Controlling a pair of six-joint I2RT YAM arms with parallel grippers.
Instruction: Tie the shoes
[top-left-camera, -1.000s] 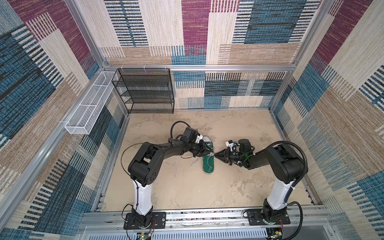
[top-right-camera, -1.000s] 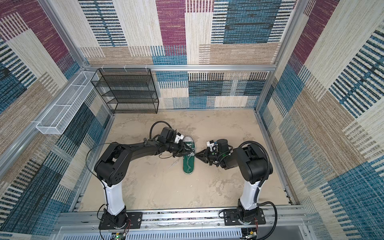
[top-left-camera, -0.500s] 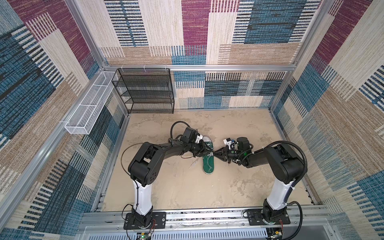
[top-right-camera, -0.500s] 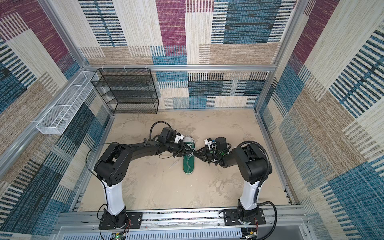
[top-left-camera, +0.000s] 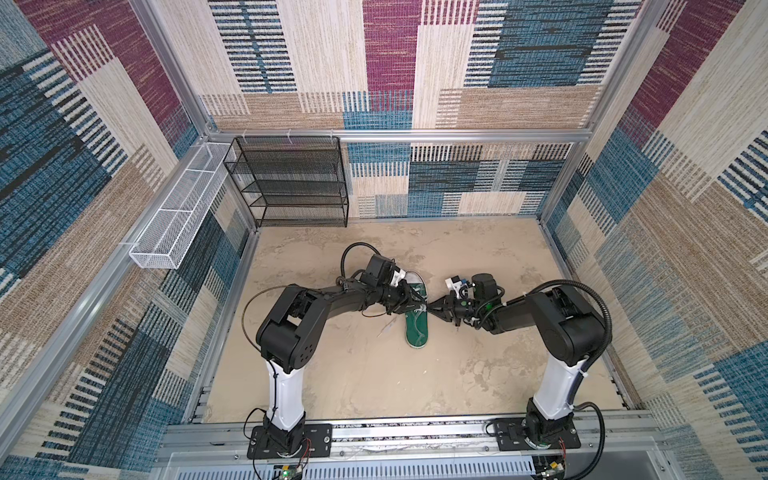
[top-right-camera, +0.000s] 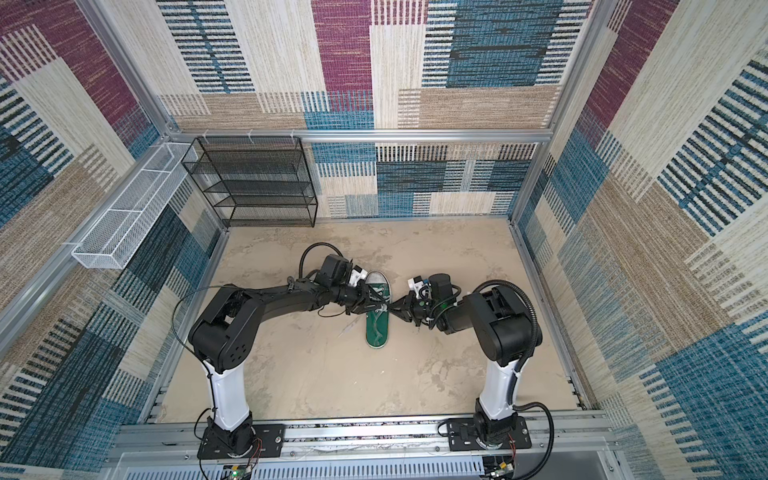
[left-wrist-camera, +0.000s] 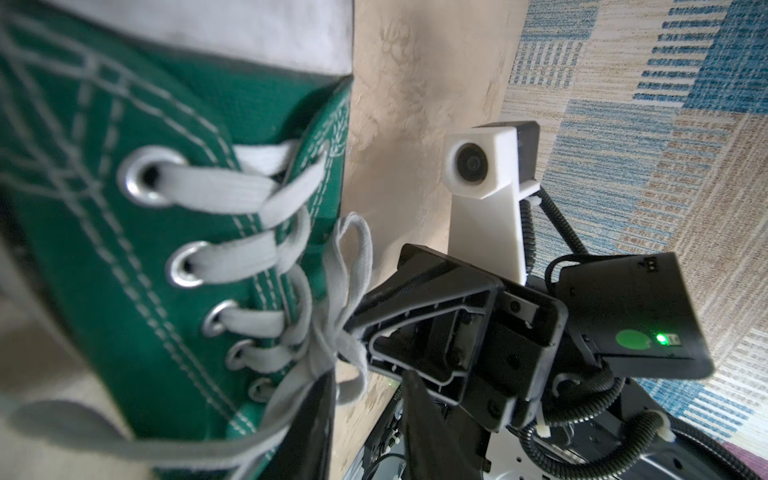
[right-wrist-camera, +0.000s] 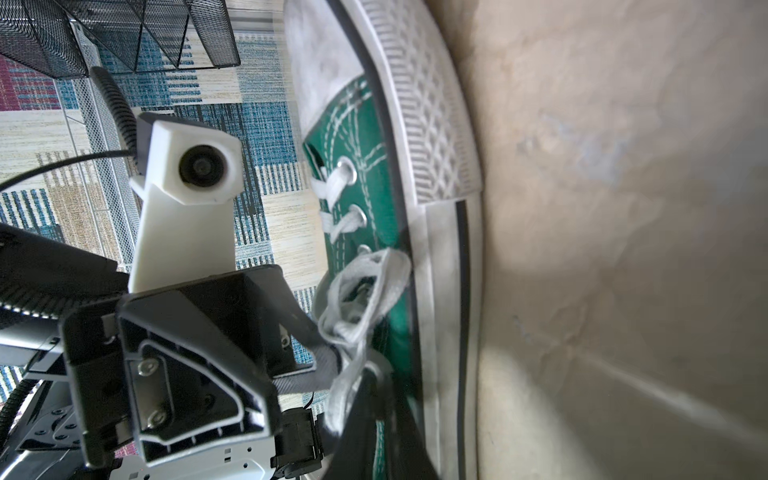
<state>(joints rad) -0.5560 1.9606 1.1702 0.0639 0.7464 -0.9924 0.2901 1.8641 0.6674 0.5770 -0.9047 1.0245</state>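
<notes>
A green shoe (top-left-camera: 417, 332) is sitting on its sole in the middle of the bench (top-left-camera: 365, 395), between the two arms. Its white toe is pointing at the back wall.

The two claws are meeting over the middle of the shoe, right where the white laces (left-wrist-camera: 328, 334) are bunching up. The right claw (top-left-camera: 430, 309) is pressed together and is pinching the laces at that bunch. The left claw (top-left-camera: 417, 307) is reaching in from the other side. Its tips are a little apart, and it is not pinching the laces.

A small loop (left-wrist-camera: 365, 249) of lace is sticking out just beside the right claw. A loose lace end (top-left-camera: 386, 328) is lying on the bench, just beside the shoe on the left arm's side.

A black wire rack (top-left-camera: 291, 183) is standing at the back wall, well apart from the shoe. A white wire basket (top-left-camera: 174, 224) is hanging on the side wall near it.
</notes>
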